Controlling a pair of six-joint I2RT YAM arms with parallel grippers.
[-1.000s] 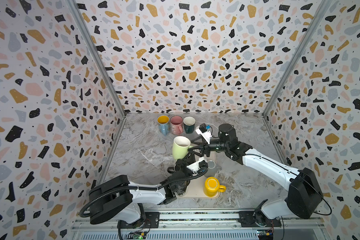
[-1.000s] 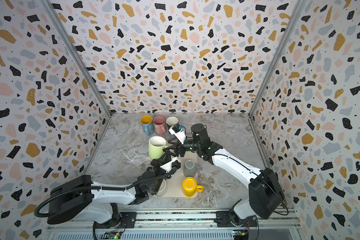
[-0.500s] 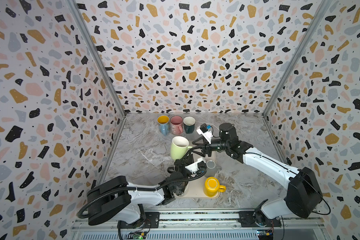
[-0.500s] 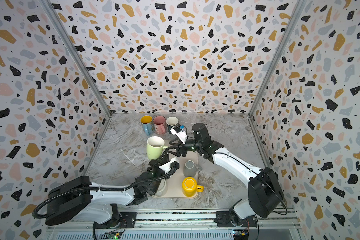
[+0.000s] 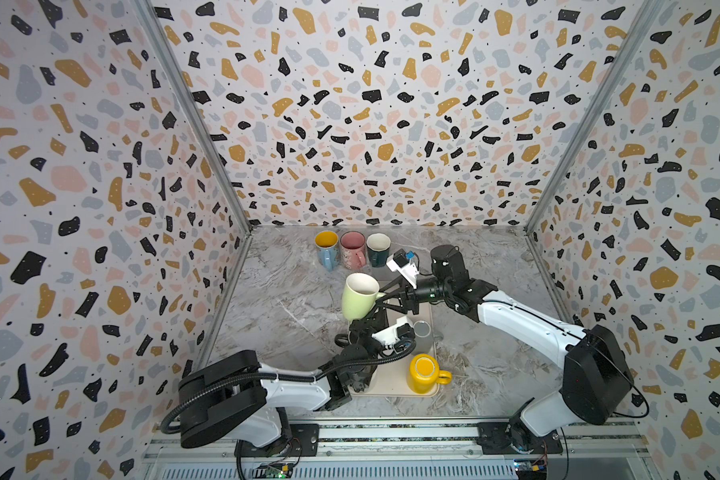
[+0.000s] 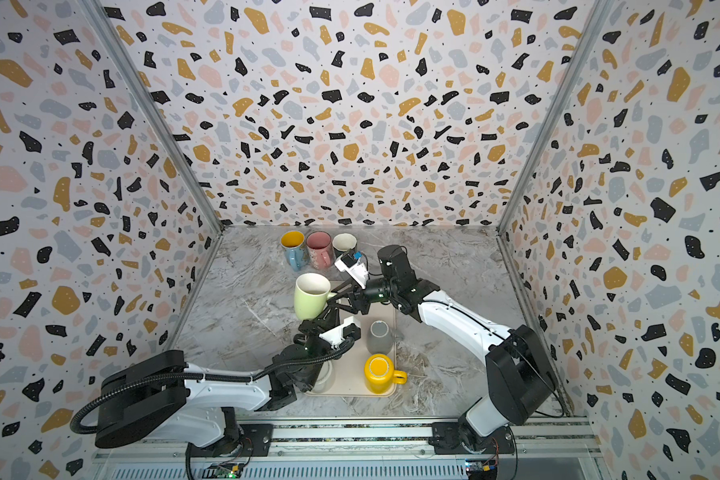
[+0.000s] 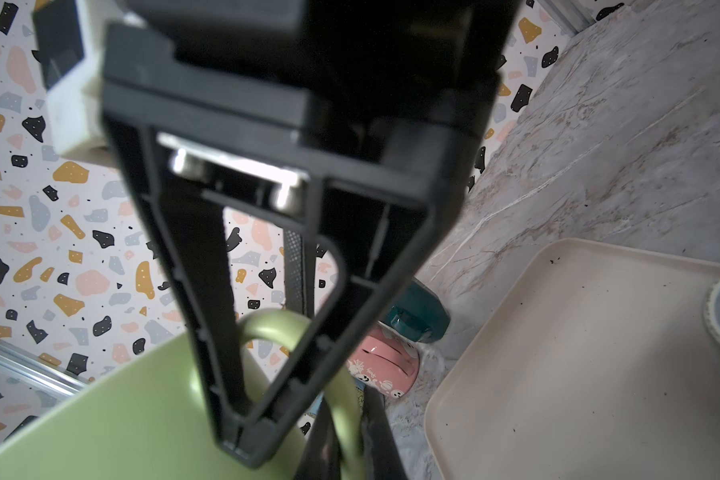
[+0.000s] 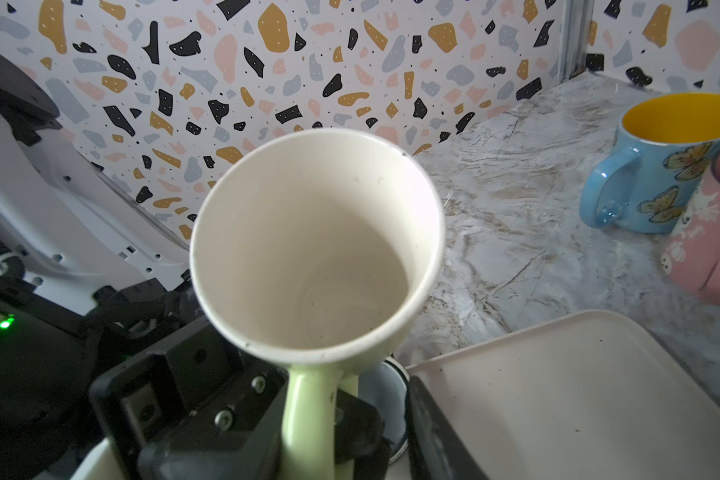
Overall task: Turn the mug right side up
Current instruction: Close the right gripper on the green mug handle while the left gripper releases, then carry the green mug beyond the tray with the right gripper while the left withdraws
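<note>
A: Above the desk (image 5: 292,299), green mug (image 5: 359,296) hangs mouth-up, off the surface.
B: L hand (image 5: 368,323) clenched on it from below; R hand (image 5: 385,297) flanks the handle (image 8: 308,407), can't tell if gripping.

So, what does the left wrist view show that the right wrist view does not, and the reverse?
Only the left wrist view shows the dark teal glazed mug.

Only the right wrist view shows the cream inside of the light green ceramic mug, and the yellow inside and butterfly pictures of the blue ceramic mug.

Both show the light green ceramic mug with its handle, the pink patterned mug and the flat beige tray on the marble table.
</note>
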